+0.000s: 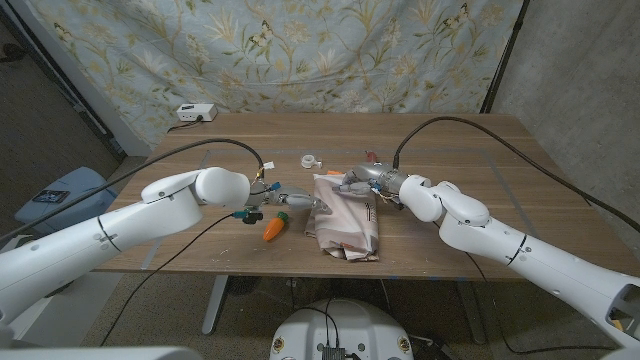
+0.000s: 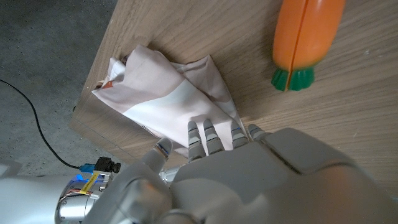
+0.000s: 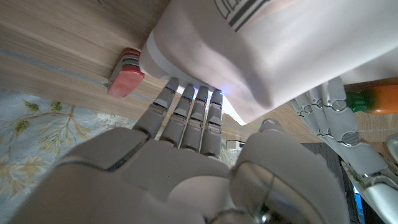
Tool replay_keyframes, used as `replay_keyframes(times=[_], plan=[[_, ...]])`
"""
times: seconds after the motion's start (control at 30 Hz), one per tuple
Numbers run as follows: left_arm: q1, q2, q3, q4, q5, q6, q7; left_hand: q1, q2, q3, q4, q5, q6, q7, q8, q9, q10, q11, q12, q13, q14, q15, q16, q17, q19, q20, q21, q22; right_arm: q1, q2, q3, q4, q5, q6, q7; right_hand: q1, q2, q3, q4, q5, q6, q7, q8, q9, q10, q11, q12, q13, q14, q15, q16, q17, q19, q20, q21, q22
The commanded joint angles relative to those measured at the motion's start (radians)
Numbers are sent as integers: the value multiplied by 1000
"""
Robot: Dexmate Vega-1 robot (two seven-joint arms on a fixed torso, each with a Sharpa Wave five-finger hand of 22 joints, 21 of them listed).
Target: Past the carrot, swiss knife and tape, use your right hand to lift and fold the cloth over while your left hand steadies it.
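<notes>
Both hands open at opposite cloth edges, carrot just beside.

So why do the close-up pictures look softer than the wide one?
Head view: evenly lit, cloth sharp. Left wrist view: carrot slightly soft, left robot hand blurred up close. Right wrist view: cloth overexposed, right robot hand out of focus.

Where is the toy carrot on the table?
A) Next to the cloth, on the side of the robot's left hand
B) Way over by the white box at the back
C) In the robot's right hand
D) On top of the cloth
A: in the head view the carrot lies on the bare wood beside the cloth, on the side where the left hand reaches in, apart from the right hand.
</notes>
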Motion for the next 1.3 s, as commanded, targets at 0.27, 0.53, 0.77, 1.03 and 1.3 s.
replay_keyframes(times=[0.27, 0.53, 0.77, 1.03, 1.3], plan=[[2, -3, -1, 8, 0, -13, -1, -3, -6, 6, -1, -1, 1, 3, -3, 4, 3, 5, 4, 1, 7, 0, -3, 2, -71, 8, -4, 1, -18, -10, 26, -10, 29, 25, -6, -6, 1, -6, 2, 8, -1, -8, 3, 2, 6, 1, -10, 3, 2, -12, 5, -5, 6, -14, 3, 0], [-6, -9, 3, 20, 2, -24, -9, -4, -6, 7, 0, -1, 0, 3, -3, 4, 2, 6, 4, 1, 6, 0, -3, 2, -71, 8, -4, 1, -51, -51, 72, -106, 46, -7, 7, -6, 1, -5, -1, 10, -5, -10, 3, 2, 5, 2, -14, 4, -1, -9, 4, -10, 2, -13, 1, 0], [-11, -14, 6, 29, 5, -34, -12, -4, -6, 7, 0, -1, 0, 2, -4, 4, 2, 6, 4, 1, 6, 1, -3, 2, -71, 9, -4, 1, -101, -84, 110, -170, 58, -38, -9, -5, 1, -4, -4, 11, -9, -10, 2, 2, 5, 0, -17, 4, -2, -5, 3, -16, -1, -11, 0, 0], [-12, -14, 3, 36, 3, -40, -14, -4, -6, 8, -1, -1, 0, 2, -3, 4, 3, 6, 4, 1, 8, 0, -2, 2, -71, 7, -4, 1, -147, -124, 132, -228, 51, -70, -8, -1, 1, -2, -8, 13, -5, -16, 4, 2, 12, -2, -17, 4, 1, -7, 4, -21, -1, -10, 0, 0], [-12, -12, -1, 44, 1, -50, -14, -4, -6, 9, -1, -1, 0, 1, -3, 4, 3, 6, 4, 1, 6, 0, -3, 2, -71, 8, -4, 1, -200, -158, 156, -279, 56, -95, -11, 4, 3, 1, -14, 15, 2, -22, 7, 2, 15, -7, -20, 5, 3, -9, 5, -27, -1, -12, 1, 0]])
